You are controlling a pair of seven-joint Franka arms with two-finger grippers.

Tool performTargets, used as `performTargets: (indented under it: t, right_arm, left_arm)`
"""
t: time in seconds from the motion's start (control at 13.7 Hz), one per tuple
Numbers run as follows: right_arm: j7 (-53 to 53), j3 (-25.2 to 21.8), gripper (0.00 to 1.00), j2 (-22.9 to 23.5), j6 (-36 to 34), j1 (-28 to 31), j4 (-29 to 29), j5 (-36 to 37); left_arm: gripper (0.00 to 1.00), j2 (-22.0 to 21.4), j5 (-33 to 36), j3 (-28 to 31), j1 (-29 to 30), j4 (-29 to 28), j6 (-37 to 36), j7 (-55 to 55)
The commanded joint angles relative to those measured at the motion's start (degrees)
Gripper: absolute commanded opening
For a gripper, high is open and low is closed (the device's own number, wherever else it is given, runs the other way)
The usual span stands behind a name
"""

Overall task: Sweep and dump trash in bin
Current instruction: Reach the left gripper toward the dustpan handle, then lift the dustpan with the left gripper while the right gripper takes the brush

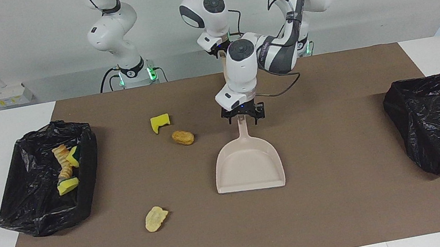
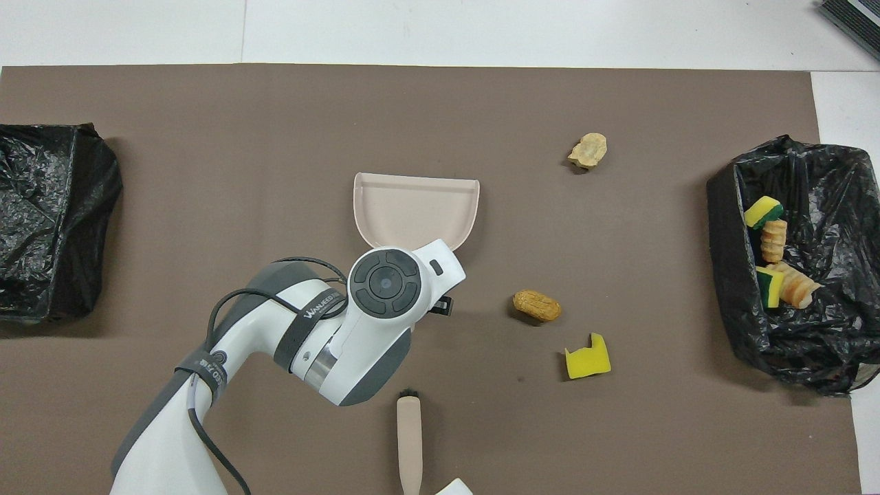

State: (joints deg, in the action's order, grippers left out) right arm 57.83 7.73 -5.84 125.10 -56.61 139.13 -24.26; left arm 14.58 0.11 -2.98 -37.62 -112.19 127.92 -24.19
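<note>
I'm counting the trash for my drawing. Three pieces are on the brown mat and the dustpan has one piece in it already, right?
Not quite. The dustpan is empty, as the facing view shows. The rest is right: three pieces lie on the brown mat: a yellow sponge chunk, a golden-brown piece and a pale crumbly lump.

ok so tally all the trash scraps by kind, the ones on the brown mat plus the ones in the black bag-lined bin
bright yellow sponge chunks: 3
golden-brown bread-like pieces: 3
pale yellow crumbly lump: 1
total: 7
</note>
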Motion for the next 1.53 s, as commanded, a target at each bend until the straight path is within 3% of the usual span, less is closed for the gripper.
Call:
performTargets:
  t: [0.0, 0.15, 0.29, 0.58, 0.73, 0.88, 1.17, 1.46]
  right_arm:
    - [-2.72, 0.0, 0.36, 1.1, 2.34, -0.08, 0.7, -1.58]
    - [-2.64, 0.0, 0.0, 1.45, 1.56, -0.08, 0.09, -1.58]
    - [-1.85, -0.26, 0.0, 1.19, 0.42, 0.62, 0.0, -1.49]
    - [-3.42, -0.61, 0.0, -0.65, -3.53, 6.32, 0.0, 2.44]
    - [-5.61, -0.52, 0.0, -3.46, -7.04, 10.54, 0.0, 4.13]
    - [-9.56, -0.52, 0.0, -6.71, -11.61, 14.58, 0.09, 4.74]
    - [-16.32, -0.61, 0.0, -11.73, -19.78, 22.75, -0.09, 7.9]
    - [-24.67, -0.52, 0.0, -11.65, -26.82, 30.48, -2.98, 16.24]
  left_arm:
    - [0.98, -0.69, 0.15, 1.05, -1.14, -0.75, 1.63, -1.21]
    - [0.78, -0.6, 0.15, 1.05, -1.14, -0.84, 2.24, -1.29]
    - [0.66, -0.43, 0.15, 1.05, -1.14, -0.75, 2.68, -1.21]
    - [0.21, -1.39, 0.59, 1.13, -0.62, 0.03, 1.72, -0.42]
    - [0.08, -2.27, 1.2, 1.57, -0.26, 0.92, 1.28, 0.19]
    - [0.02, -3.58, 3.31, 2.01, 0.44, 1.01, -1.34, 6.66]
    - [0.0, -6.75, 6.04, 2.01, 4.47, 1.01, -10.13, 25.82]
    - [0.0, -8.6, 6.04, 1.93, 5.89, -0.31, -15.42, 42.54]
